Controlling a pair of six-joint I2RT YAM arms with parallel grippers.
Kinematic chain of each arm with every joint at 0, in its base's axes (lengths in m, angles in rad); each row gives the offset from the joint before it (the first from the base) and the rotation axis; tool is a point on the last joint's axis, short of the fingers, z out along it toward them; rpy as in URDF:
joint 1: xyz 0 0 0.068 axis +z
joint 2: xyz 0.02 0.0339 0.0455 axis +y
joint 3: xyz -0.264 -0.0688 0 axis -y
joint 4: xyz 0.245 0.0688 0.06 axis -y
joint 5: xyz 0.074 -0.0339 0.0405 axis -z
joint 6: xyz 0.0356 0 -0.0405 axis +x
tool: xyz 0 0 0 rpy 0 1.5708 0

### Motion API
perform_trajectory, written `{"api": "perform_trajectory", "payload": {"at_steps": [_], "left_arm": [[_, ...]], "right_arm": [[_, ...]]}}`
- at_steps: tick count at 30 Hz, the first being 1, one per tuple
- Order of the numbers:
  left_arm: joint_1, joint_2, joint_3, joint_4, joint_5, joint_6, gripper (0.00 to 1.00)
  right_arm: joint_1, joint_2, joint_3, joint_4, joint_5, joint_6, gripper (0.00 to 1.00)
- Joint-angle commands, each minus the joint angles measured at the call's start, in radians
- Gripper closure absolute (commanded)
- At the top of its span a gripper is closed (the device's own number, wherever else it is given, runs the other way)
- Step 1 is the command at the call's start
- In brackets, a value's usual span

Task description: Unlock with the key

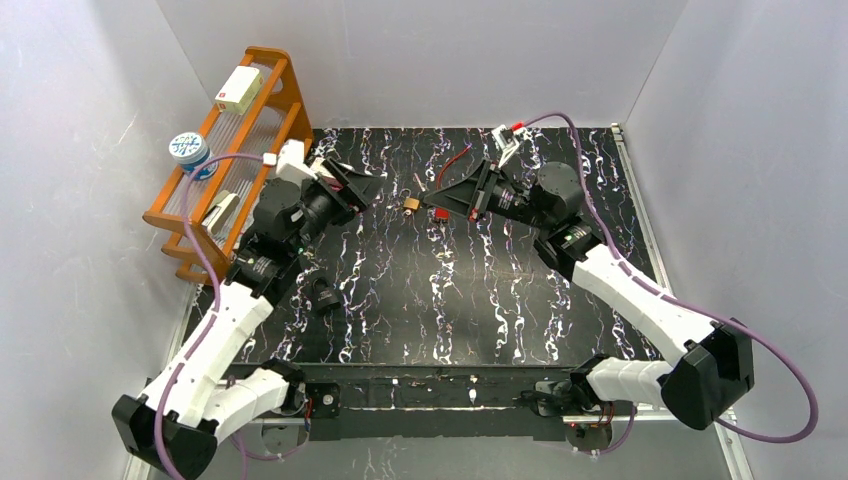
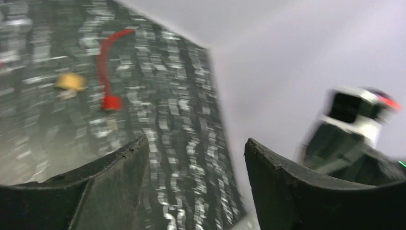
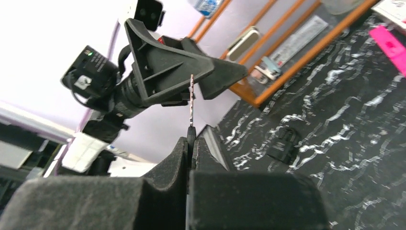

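Note:
My right gripper (image 1: 434,200) is shut on a thin silver key (image 3: 192,100) whose blade sticks straight out past the fingertips (image 3: 184,148). It is held above the mat, high above a small brass padlock (image 1: 411,204). My left gripper (image 1: 368,186) is open and empty, facing the right gripper from the other side of the brass padlock. The left wrist view is blurred and shows the brass padlock (image 2: 70,81) beyond the open fingers (image 2: 129,158). A black padlock (image 1: 325,297) lies on the mat near the left arm and also shows in the right wrist view (image 3: 283,143).
A red cord (image 2: 106,62) with a red tag (image 1: 446,212) lies by the brass padlock. An orange wooden rack (image 1: 290,95) stands at the back left, holding a white box (image 1: 238,88) and a blue tub (image 1: 188,150). White walls surround the black marbled mat (image 1: 480,300).

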Motion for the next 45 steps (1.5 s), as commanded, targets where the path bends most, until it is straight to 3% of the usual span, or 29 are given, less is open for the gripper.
{"api": "perform_trajectory", "payload": {"at_steps": [1, 5, 10, 13, 18, 29, 32, 35, 39, 45], "left_arm": [[0.002, -0.023, 0.051, -0.548, -0.504, 0.030, 0.27], [0.002, 0.002, 0.045, -0.838, -0.712, -0.086, 0.21], [0.002, 0.005, -0.041, -0.975, -0.781, -0.149, 0.07], [0.002, -0.010, -0.123, -0.952, -0.753, -0.150, 0.02], [0.009, 0.042, -0.260, -0.751, -0.535, -0.008, 0.02], [0.111, 0.350, -0.198, -0.677, -0.395, 0.228, 0.02], [0.133, 0.416, -0.171, -0.689, -0.367, 0.249, 0.05], [0.151, 0.435, -0.177, -0.681, -0.330, 0.257, 0.20], [0.163, 0.436, -0.181, -0.654, -0.287, 0.270, 0.31], [0.179, 0.505, -0.155, -0.675, -0.250, 0.311, 0.39]], "right_arm": [[-0.001, -0.054, 0.002, -0.155, 0.140, -0.118, 0.99], [-0.001, -0.067, -0.015, -0.211, 0.171, -0.144, 0.99], [-0.001, -0.057, -0.029, -0.239, 0.177, -0.144, 0.99], [-0.002, -0.052, -0.031, -0.247, 0.186, -0.144, 0.99], [-0.001, -0.041, -0.031, -0.260, 0.188, -0.144, 0.99], [-0.002, -0.046, -0.027, -0.261, 0.163, -0.160, 0.99], [-0.002, -0.050, -0.030, -0.267, 0.169, -0.161, 0.99], [-0.002, -0.051, -0.030, -0.271, 0.176, -0.165, 0.99], [-0.002, -0.042, -0.008, -0.272, 0.163, -0.179, 0.99], [-0.002, -0.027, -0.003, -0.266, 0.155, -0.184, 0.99]]}}
